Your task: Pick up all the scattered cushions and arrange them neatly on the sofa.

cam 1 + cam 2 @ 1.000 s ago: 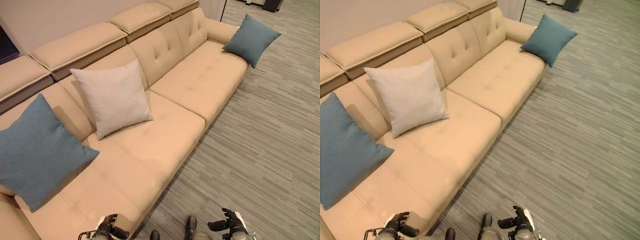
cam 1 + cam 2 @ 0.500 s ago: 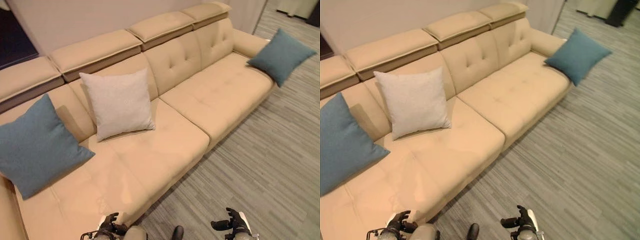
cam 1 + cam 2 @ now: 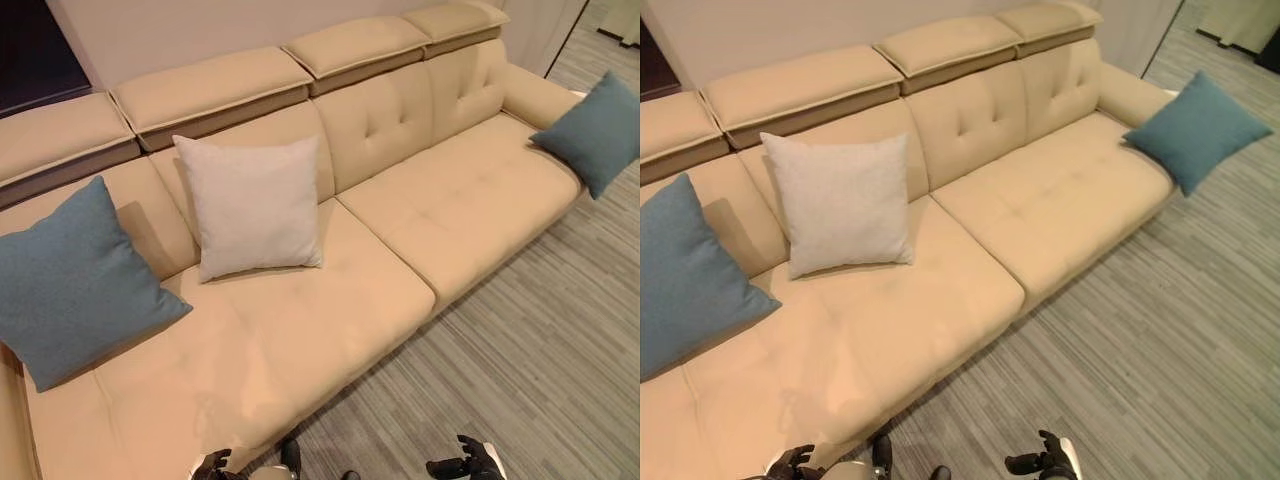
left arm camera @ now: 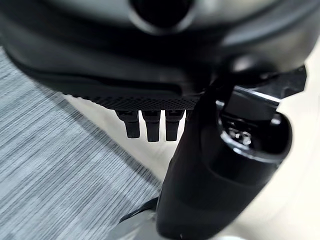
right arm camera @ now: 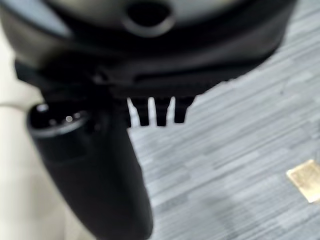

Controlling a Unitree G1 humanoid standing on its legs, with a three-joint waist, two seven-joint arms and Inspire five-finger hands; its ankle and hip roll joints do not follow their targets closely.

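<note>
The sofa (image 3: 400, 210) is plain beige with button tufting on its backrest. At the sofa's end nearer the right robot hand (image 3: 470, 464), which is black, a teal-blue cushion (image 3: 75, 285) leans beside an off-white cushion (image 3: 252, 205); a second teal-blue cushion (image 3: 598, 130) sits at the sofa's other end. The floor (image 3: 540, 340) is grey carpet with fine streaks

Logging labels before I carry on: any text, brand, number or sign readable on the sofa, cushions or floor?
None. The sofa, the white cushion and both blue cushions show plain fabric. The small tan patch on the carpet is too blurred to read.
</note>
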